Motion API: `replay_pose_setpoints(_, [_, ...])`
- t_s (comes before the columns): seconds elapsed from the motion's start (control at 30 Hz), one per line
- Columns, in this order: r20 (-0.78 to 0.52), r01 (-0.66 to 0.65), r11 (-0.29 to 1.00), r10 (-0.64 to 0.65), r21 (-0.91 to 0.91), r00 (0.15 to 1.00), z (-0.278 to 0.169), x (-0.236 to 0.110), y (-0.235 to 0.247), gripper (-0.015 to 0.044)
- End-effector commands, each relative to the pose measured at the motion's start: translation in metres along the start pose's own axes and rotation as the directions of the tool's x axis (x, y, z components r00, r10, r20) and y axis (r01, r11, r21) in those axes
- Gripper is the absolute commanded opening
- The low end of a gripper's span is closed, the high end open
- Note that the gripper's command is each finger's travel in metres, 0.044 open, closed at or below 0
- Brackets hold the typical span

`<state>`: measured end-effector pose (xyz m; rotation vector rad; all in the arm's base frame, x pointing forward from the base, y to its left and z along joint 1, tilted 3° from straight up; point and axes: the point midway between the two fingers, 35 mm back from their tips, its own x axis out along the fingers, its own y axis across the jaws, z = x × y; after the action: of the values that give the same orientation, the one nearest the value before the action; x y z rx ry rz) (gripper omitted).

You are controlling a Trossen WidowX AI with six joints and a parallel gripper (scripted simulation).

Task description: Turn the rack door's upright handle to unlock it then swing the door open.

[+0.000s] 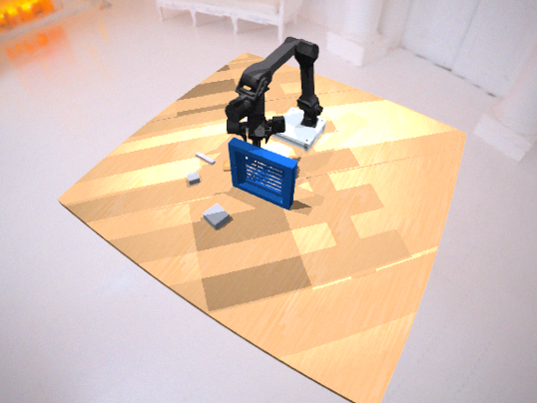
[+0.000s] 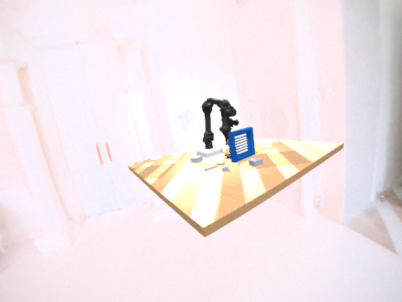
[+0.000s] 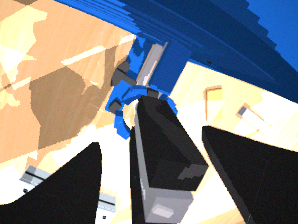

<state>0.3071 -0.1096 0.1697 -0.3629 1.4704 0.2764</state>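
The blue rack [image 1: 262, 194] [image 2: 233, 151] stands upright on the table, its slatted panel showing in the top and exterior views. In the wrist view its blue body [image 3: 240, 45] fills the upper right. The black and grey handle [image 3: 172, 137] stands up toward the wrist camera, above curved blue parts. My gripper [image 1: 256, 143] [image 3: 152, 140] is open behind the rack, with one finger on each side of the handle and a visible gap on both sides. The rack hides the handle in the top and exterior views. The door's angle and the handle's exact turn cannot be told.
A large grey block [image 1: 216, 216] [image 2: 256, 161], a small block [image 1: 193, 178] [image 2: 225, 168] and a thin bar [image 1: 205, 158] [image 2: 211, 168] lie near the rack. Another grey block [image 2: 196, 159] is beside the arm's white base [image 1: 299, 132] [image 2: 211, 152].
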Motion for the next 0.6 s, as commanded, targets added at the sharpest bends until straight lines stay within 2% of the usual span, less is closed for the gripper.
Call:
replay_pose_setpoints(0.0, [0.001,-0.001,0.984,0.001,-0.179,1.000,-0.0001,0.0002,0.0003,0.0299])
replay_pose_setpoints(0.27, [0.001,-0.001,0.838,0.001,-0.545,1.000,-0.0001,0.0002,0.0003,0.0299])
replay_pose_setpoints(0.57, [0.001,0.000,0.521,0.002,-0.853,1.000,-0.0001,0.0002,0.0004,0.0299])
